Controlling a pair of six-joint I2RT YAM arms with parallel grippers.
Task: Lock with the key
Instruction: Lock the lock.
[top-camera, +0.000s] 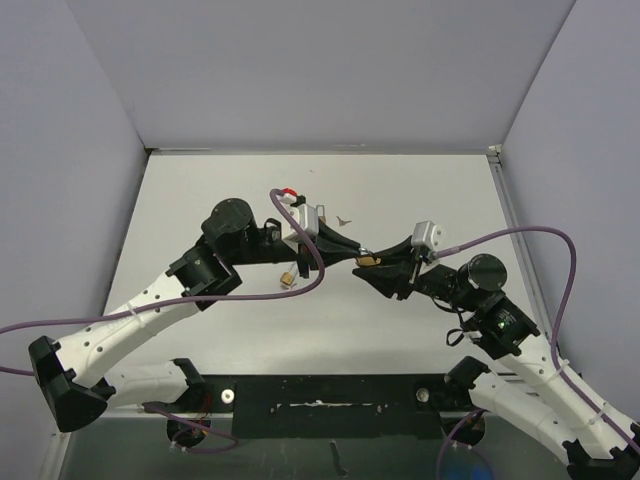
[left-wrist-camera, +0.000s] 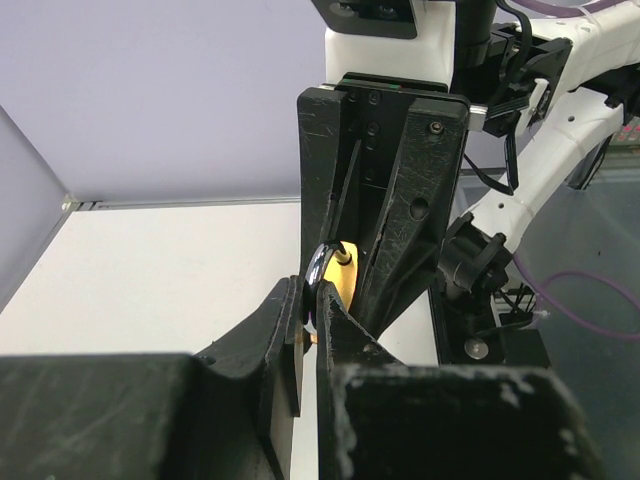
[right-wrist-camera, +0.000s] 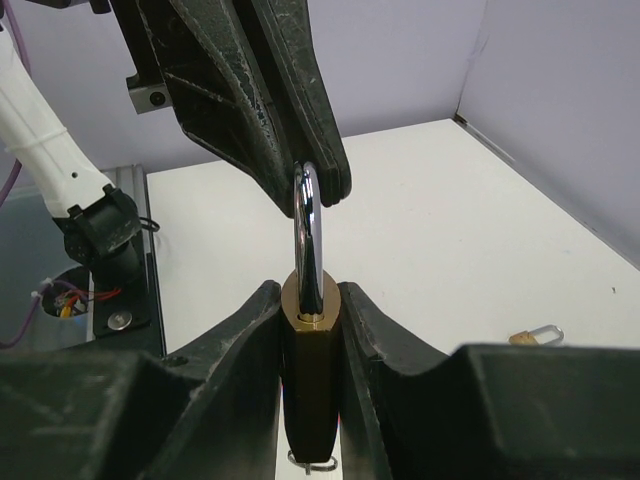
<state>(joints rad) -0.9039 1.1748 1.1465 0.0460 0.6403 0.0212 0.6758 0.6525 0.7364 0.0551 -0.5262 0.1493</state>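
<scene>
Meeting tip to tip over the middle of the white tabletop (top-camera: 200, 190). Clamping the right gripper (right-wrist-camera: 311, 298) on the flat sides of a brass-coloured padlock body (right-wrist-camera: 312, 380), spreading the jaws only as wide as that body and holding it upright. Pinching the left gripper (left-wrist-camera: 309, 312) almost fully closed on the top of the curved chrome shackle (right-wrist-camera: 309, 225), pressing on the metal from both sides. Showing a thin wire loop (right-wrist-camera: 314, 463) just under the body, too cropped to identify. Showing, left of the meeting point and slightly toward the near edge, a small brass padlock with a silver shackle (top-camera: 287, 277) lying apart from both grippers. Showing, toward the far edge, a small dark scrap (top-camera: 344, 219) and a red-and-white piece (top-camera: 287, 193) beside the left wrist.
</scene>
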